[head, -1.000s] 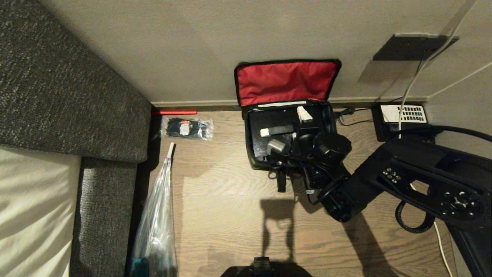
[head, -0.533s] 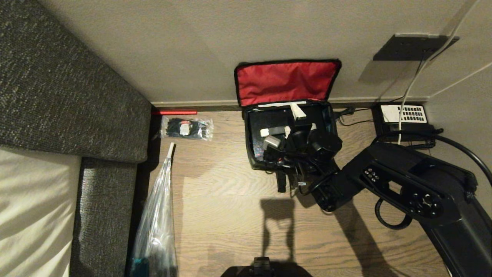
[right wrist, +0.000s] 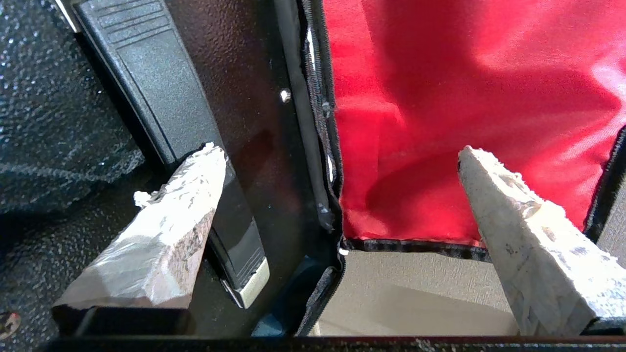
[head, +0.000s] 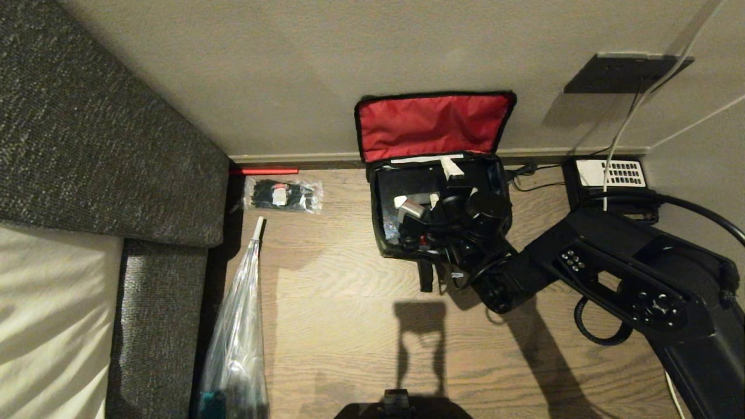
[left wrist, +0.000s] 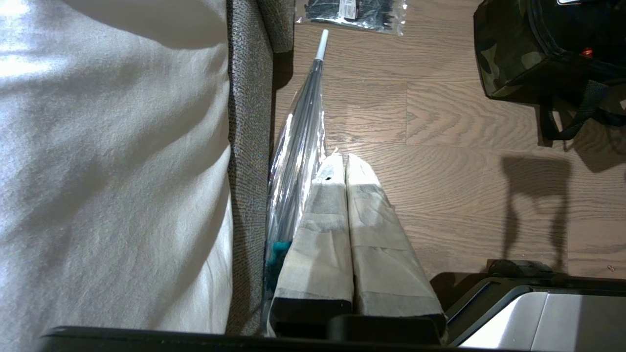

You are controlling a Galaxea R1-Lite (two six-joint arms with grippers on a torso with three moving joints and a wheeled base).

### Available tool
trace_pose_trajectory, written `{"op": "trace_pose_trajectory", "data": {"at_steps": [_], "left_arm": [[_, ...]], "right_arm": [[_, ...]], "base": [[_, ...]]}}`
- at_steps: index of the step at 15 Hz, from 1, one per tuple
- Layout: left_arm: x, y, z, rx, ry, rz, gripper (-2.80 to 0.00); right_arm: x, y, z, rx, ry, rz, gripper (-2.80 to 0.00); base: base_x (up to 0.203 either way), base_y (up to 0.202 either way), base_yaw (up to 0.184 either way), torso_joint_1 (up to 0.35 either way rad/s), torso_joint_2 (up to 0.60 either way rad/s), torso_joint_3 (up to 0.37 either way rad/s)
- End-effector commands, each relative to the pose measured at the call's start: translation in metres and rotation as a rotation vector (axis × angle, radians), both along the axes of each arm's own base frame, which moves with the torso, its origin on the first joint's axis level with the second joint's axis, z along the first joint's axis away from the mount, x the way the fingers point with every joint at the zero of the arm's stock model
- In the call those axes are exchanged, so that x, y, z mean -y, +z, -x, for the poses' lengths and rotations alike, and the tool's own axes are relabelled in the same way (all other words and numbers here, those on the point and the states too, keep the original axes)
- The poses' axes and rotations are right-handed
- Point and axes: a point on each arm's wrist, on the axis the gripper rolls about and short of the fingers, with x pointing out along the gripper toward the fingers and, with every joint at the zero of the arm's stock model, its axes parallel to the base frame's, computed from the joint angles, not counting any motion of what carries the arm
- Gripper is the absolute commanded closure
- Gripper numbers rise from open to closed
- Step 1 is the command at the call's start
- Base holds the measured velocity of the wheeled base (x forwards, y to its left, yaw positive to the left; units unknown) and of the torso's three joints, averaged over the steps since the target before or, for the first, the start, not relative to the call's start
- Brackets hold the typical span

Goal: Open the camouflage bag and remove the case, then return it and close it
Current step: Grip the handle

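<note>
Over that last second I pushed my right end effector (head: 433,187) deeper into the open camouflage bag (head: 433,174) on the floor (fingers spread wide, gripping nothing), so the case (head: 387,218) inside still needed grabbing, I figured.

Head view: high above, facing down at the wooden floor (head: 349,326) by the wall.
Left wrist view: low, beside the sofa (left wrist: 249,122), facing down at the floor.
Right wrist view: very near, inside the open bag (right wrist: 440,98).
Shared: bag (head: 433,125), floor.
</note>
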Motion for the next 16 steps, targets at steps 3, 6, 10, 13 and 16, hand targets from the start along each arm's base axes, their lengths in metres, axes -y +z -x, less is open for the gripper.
{"op": "trace_pose_trajectory", "data": {"at_steps": [3, 6, 10, 13, 16], "left_arm": [[0.000, -0.001, 0.000, -0.002, 0.001, 0.002, 0.00], [0.000, -0.001, 0.000, -0.002, 0.001, 0.000, 0.00], [0.000, -0.001, 0.000, -0.002, 0.001, 0.000, 0.00], [0.000, -0.001, 0.000, -0.001, 0.002, 0.000, 0.00], [0.000, -0.001, 0.000, -0.002, 0.001, 0.000, 0.00]], "right_arm": [[-0.003, 0.009, 0.013, -0.086, 0.015, -0.019, -2.80], [-0.002, 0.028, 0.015, -0.063, 0.014, -0.031, -2.80], [-0.003, 0.025, 0.011, -0.040, 0.011, -0.034, -2.80], [-0.006, 0.009, 0.006, -0.004, 0.010, -0.037, -2.80], [0.000, -0.016, -0.001, -0.009, -0.028, 0.067, -2.80]], "base": [[0.000, 0.000, 0.000, 0.000, 0.00, 0.000], [0.000, 0.000, 0.000, 0.000, 0.00, 0.000], [0.000, 0.000, 0.000, 0.000, 0.00, 0.000], [0.000, 0.000, 0.000, 0.000, 0.00, 0.000], [0.000, 0.000, 0.000, 0.000, 0.00, 0.000]]}}
